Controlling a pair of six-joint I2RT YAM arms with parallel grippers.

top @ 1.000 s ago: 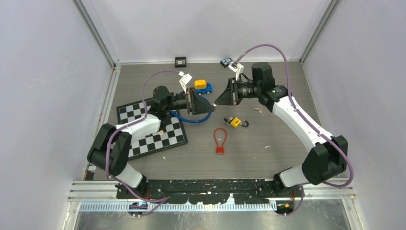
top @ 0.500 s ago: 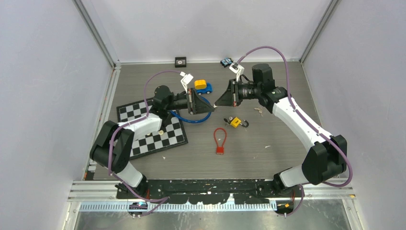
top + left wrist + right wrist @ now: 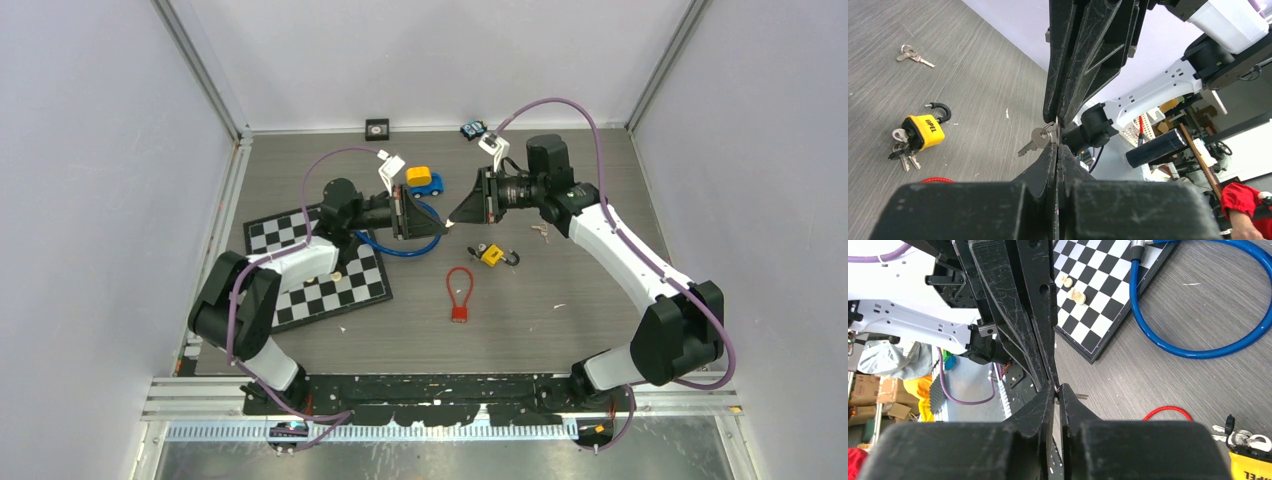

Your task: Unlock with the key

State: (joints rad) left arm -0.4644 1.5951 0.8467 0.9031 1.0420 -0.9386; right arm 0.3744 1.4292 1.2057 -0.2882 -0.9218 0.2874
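Note:
A small silver key on a ring hangs in the air where my two grippers meet tip to tip above the table middle. My right gripper is starting to open, with the key's ring at its tips; the key's blade pokes out beside it. My left gripper is shut, with the key's ring pinched at its tips. The yellow padlock lies on the table with its shackle out and a bunch of keys beside it.
A red cable lock lies in front of the padlock. A blue cable lock lies partly on the chessboard at the left. Loose keys, a toy car and two small items by the back wall.
The left gripper has closed; the right one has started to open. Nothing on the table has moved.

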